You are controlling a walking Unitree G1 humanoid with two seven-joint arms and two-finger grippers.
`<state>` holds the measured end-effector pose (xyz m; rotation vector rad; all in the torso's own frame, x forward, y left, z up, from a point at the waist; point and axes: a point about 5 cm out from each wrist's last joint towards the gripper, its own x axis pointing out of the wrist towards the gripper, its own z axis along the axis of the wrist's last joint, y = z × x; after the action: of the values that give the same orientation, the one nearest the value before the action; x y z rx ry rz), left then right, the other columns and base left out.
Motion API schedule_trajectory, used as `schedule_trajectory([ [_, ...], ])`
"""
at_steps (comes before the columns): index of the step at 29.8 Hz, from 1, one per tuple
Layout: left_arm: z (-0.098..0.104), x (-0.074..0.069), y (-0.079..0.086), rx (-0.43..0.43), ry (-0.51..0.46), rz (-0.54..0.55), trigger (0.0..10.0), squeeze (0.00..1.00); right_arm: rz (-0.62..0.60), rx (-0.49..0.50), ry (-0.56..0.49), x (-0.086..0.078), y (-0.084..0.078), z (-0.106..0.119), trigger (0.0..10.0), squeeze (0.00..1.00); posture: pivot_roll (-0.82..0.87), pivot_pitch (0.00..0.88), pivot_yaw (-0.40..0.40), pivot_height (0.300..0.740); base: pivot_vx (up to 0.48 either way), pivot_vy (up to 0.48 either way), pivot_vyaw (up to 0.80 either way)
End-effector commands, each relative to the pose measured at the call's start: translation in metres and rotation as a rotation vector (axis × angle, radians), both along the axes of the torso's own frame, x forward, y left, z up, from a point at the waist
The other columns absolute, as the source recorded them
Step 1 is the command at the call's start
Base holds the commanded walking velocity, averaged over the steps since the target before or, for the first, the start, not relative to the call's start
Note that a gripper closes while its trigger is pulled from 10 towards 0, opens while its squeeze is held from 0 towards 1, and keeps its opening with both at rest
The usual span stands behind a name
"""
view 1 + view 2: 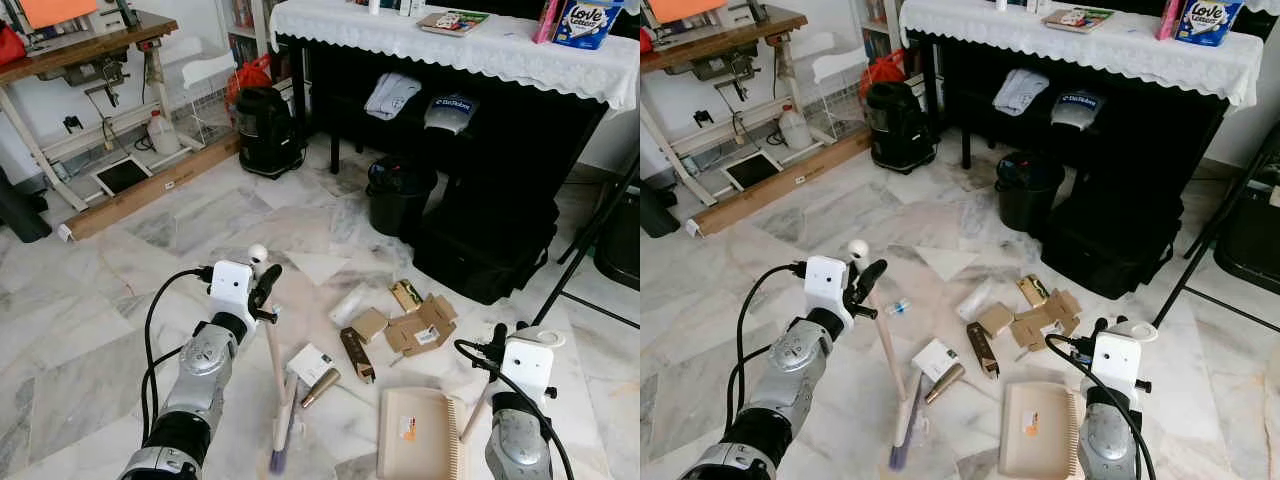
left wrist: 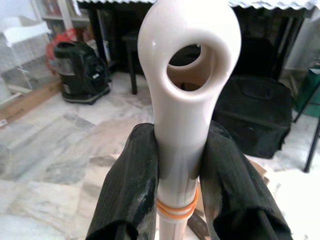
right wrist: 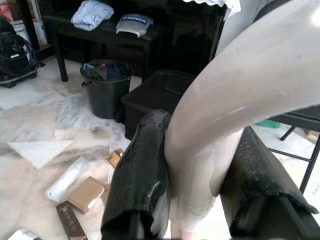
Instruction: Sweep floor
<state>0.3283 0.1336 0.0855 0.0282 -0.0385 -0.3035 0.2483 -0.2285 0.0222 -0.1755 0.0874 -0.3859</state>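
Cream broom (image 1: 277,385) stood upright, pinched by the left gripper (image 1: 262,288) at its top. Boxes (image 1: 420,325) lay right of its bristles, toward the dustpan (image 1: 418,432), whose handle the right gripper (image 3: 200,170) pinched.

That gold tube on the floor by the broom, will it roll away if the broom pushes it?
Probably. The gold tube looks round and smooth, lying flat on slick marble floor, so it may roll or skid. It seems small and light; the broom should move it easily.

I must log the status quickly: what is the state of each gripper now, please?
Left gripper: closed on the broom handle.
Right gripper: closed on the dustpan handle.
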Motion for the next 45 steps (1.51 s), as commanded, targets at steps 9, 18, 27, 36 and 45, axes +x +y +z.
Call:
schedule_trajectory([
  [9,0.002,0.003,-0.005,-0.036,0.023,-0.065,10.0,0.00,0.010,-0.007,-0.031,0.006,0.003,0.005,10.0,0.00,-0.12,0.000,0.061,0.740,0.000,0.000,0.00],
  [18,0.005,0.002,-0.005,-0.047,0.017,-0.087,10.0,0.00,-0.043,-0.037,-0.020,0.003,-0.003,0.002,10.0,0.00,-0.11,0.000,0.060,0.740,0.000,0.000,0.00],
  [27,0.017,0.008,0.002,-0.046,-0.026,-0.062,10.0,0.00,-0.059,-0.036,0.033,-0.006,0.001,-0.013,10.0,0.00,-0.10,0.000,0.062,0.740,0.000,0.000,0.00],
  [36,0.019,0.010,0.009,-0.056,-0.036,0.005,10.0,0.00,-0.050,-0.015,0.068,-0.011,0.010,-0.023,10.0,0.00,-0.10,0.000,0.067,0.740,0.000,0.000,0.00],
  [45,0.018,0.012,0.005,-0.076,-0.038,0.026,10.0,0.00,-0.066,0.000,0.071,-0.013,0.008,-0.025,10.0,0.00,-0.10,0.000,0.068,0.740,0.000,0.000,0.00],
])
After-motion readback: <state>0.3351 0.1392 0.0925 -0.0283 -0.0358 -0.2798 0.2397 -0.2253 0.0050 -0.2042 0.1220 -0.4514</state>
